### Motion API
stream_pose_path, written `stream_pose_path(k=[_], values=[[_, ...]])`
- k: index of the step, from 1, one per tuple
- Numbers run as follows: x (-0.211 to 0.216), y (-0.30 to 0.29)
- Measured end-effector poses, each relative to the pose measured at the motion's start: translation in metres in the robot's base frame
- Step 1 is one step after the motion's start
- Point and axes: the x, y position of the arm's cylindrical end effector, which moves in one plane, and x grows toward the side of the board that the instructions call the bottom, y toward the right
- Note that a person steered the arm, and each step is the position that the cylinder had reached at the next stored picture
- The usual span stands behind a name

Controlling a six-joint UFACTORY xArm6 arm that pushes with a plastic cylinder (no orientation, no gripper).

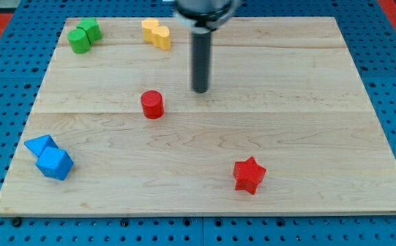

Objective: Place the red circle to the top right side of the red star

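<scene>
The red circle (152,104), a short red cylinder, stands a little left of the board's middle. The red star (248,175) lies near the view's bottom, right of centre. The circle is up and to the left of the star, well apart from it. My tip (200,90) is the lower end of a dark rod that comes down from the view's top. It is to the right of the red circle and slightly above it, with a gap between them. It is far above the star.
The wooden board (307,102) rests on a blue pegboard. Two green blocks (84,35) sit at the top left corner. Two yellow blocks lie to the right of them, left of the rod. Two blue blocks (50,157) sit at the bottom left.
</scene>
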Motion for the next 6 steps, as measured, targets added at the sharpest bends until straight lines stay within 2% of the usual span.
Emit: stream_pose_path(k=[2, 3, 5, 6], values=[[0.008, -0.116], [0.037, -0.131], [0.059, 0.097], [0.097, 0.126]])
